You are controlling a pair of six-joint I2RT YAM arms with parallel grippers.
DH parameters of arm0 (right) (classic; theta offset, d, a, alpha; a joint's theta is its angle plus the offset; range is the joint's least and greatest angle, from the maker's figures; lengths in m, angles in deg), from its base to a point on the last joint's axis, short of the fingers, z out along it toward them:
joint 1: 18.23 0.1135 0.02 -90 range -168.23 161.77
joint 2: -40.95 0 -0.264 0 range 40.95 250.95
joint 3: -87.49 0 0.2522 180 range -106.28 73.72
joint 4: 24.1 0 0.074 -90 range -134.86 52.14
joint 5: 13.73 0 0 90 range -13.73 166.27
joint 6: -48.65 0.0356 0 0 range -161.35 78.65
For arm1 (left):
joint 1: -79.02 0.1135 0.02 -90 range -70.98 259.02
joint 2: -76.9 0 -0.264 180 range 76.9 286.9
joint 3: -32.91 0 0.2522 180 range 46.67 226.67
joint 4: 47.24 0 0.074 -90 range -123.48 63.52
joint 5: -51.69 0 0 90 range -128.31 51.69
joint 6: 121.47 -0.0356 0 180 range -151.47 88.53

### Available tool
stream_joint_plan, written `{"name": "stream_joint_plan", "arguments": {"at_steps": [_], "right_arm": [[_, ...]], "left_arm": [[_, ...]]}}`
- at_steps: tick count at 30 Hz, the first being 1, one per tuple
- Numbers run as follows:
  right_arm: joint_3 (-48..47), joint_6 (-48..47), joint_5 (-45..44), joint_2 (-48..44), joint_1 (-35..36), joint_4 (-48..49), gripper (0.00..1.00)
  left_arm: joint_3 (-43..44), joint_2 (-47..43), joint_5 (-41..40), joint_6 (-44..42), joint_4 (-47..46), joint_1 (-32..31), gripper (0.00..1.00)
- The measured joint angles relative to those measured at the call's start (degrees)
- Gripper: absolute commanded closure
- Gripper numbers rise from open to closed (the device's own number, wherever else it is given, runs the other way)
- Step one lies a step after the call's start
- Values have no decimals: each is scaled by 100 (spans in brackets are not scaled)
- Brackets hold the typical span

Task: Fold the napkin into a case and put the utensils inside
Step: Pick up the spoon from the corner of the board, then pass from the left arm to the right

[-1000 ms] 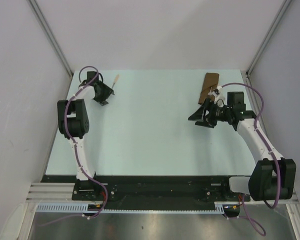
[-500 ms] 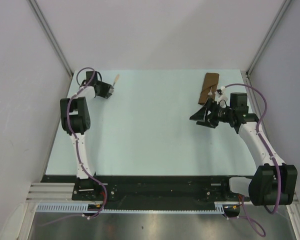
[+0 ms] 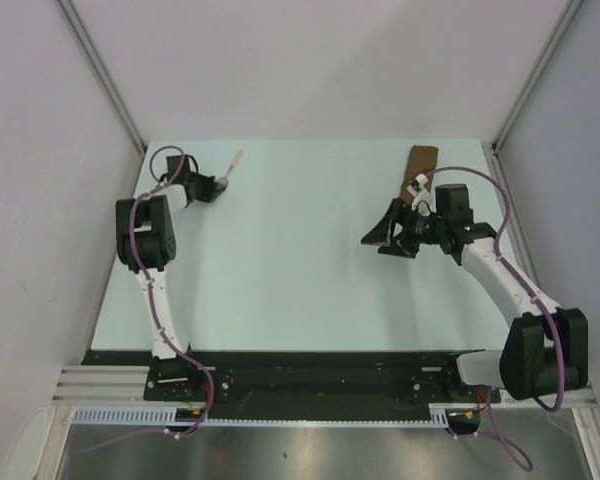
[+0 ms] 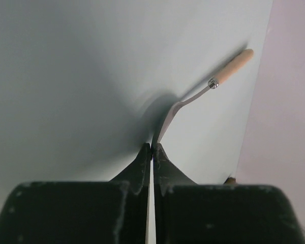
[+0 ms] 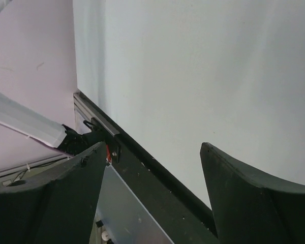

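Loading step, we judge: our left gripper (image 4: 152, 147) pinches the slim tan-handled metal utensil (image 4: 193, 96) far left, our right gripper (image 5: 151, 147) gapes empty near the narrow brown cloth case (image 3: 419, 165); next, we must carry the utensil across.

The table (image 3: 300, 260) is a plain pale mint with no pattern. At its far right, the case (image 3: 421, 162) is a flat matte brown. The utensil (image 4: 233, 66) has a pale tan handle on a grey metal stem. The left tool (image 4: 152, 148) and right tool (image 5: 152, 165) are black. The arms (image 3: 495, 272) are white with black joints and trail purple cables (image 3: 139, 214).
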Motion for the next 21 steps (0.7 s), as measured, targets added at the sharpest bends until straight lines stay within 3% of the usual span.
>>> {"name": "stream_joint_plan", "arguments": {"at_steps": [6,12,17,21], "right_arm": [[-245,470,-214,1174,651,748,17],[-518,1342,-479,2282,1521,2371,19],[-529,1904,-944,2691,2039,3403,20],[-546,1954,-1296,2688,2277,3840,25]], "left_arm": [[-2535,-1475,717,76,-1154,-234,100],[-5248,-3746,1241,914,-2789,-1427,100],[-6365,-4835,1113,1731,-3565,-2361,100],[-6474,-5156,916,2105,-3613,-2778,100]]}}
